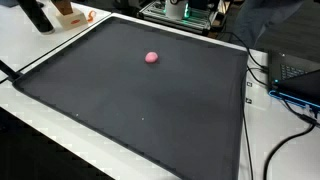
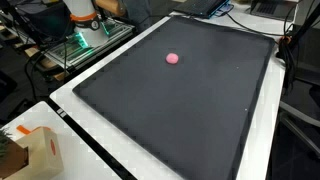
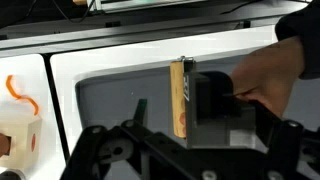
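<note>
In the wrist view my gripper [image 3: 190, 152] shows as black links along the bottom edge, spread wide. Just beyond it a block [image 3: 210, 100] with a pale wooden side and a black and grey body shows against the dark mat. A person's hand [image 3: 268, 72] holds the block from the right. The jaws do not close on anything. A small pink ball [image 1: 151, 57] lies alone on the dark mat [image 1: 120, 105] in both exterior views, seen also in the exterior view from the other end [image 2: 172, 58]. The arm reaches high over the mat.
The mat [image 2: 190, 115] covers most of a white table. A cardboard box [image 2: 38, 150] stands at a corner. Cables [image 1: 285, 110] and a laptop [image 1: 300, 82] lie beside the mat. A white container with an orange piece [image 3: 18, 115] is at the left of the wrist view.
</note>
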You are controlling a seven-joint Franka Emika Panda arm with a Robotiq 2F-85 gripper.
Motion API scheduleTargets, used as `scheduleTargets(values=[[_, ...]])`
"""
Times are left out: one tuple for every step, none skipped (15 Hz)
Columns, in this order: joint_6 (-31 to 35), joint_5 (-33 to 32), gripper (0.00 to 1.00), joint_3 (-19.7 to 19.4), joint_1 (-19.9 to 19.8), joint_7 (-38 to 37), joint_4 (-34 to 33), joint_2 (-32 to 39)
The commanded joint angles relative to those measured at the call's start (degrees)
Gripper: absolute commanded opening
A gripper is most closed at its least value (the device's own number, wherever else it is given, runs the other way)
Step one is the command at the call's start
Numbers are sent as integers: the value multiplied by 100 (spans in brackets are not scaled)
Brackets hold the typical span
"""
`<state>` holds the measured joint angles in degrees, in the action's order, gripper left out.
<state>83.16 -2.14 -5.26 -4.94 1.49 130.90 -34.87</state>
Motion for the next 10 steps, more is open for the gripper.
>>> scheduleTargets(values=[[-13,-1,100,-3,3,0,-16,6],[-9,-6,100,-5,0,0,-15,4],[-11,-7,100,-6,0,3,-15,3],[-12,-13,100,-9,-1,9,-13,-2],[-19,-6,100,-14,0,17,-13,-3],[-31,3,75,-20,2,24,-14,-5],[-32,6,73,-22,3,29,-16,-5],[-34,10,66,-26,4,34,-17,-5],[-37,14,56,-27,6,40,-17,-6],[-37,17,49,-29,6,41,-18,-6]])
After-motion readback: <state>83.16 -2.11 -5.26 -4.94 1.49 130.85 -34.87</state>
